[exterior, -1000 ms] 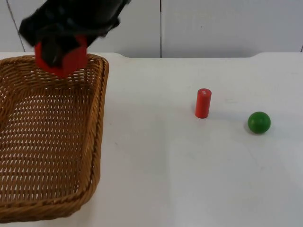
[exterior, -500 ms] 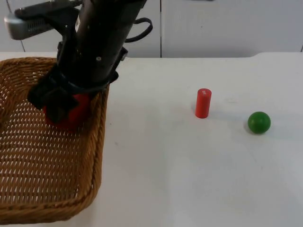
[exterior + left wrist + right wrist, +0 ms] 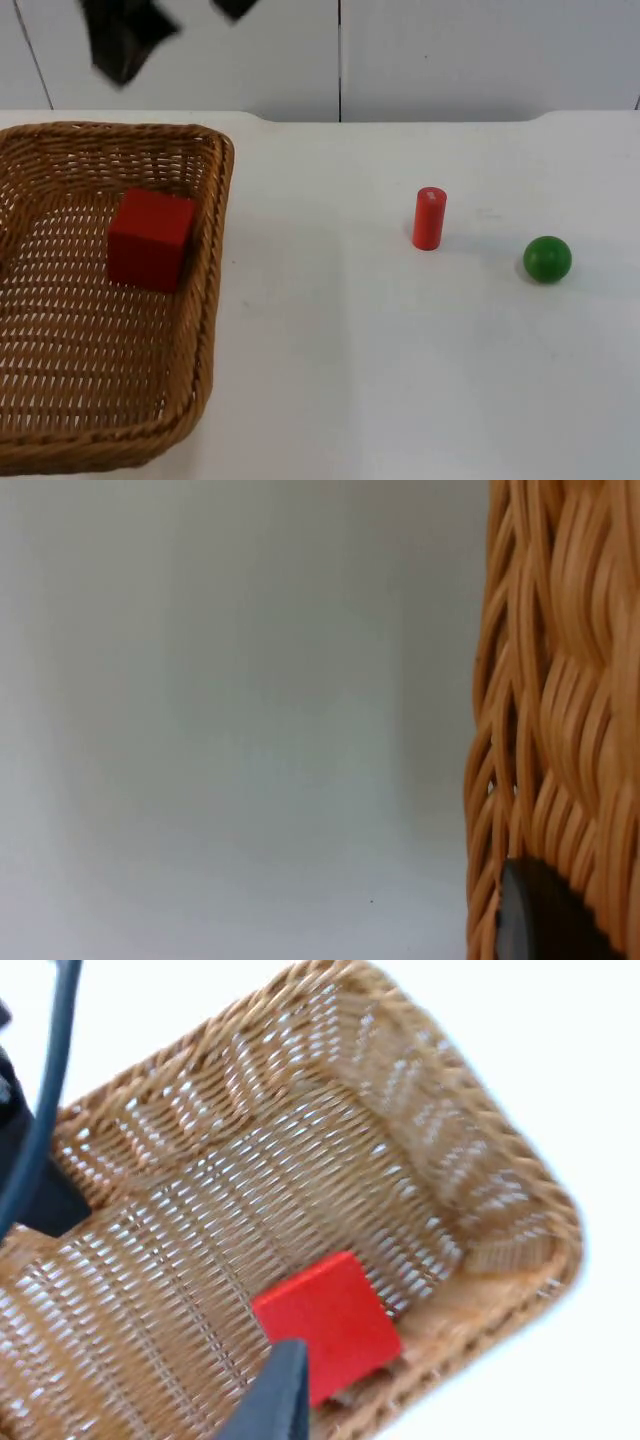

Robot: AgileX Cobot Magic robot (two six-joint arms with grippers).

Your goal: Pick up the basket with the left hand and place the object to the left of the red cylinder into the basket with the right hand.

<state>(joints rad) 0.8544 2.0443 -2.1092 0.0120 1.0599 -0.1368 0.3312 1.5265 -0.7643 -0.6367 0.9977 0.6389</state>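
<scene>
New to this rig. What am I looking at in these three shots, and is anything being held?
It is a two-armed table robot, and each arm ends in a two-finger gripper. One picture comes from a fixed camera looking down on the white table. The other two come from cameras on the arms' wrists.

On the table stand a red cylinder and, to its right, a green ball. At the left is a wicker basket with a red cube lying inside it.

The left gripper is right at the basket's woven wall, with a black fingertip against the weave, apparently holding it. The right gripper is above the basket, looking down on the cube, and holds nothing.
</scene>
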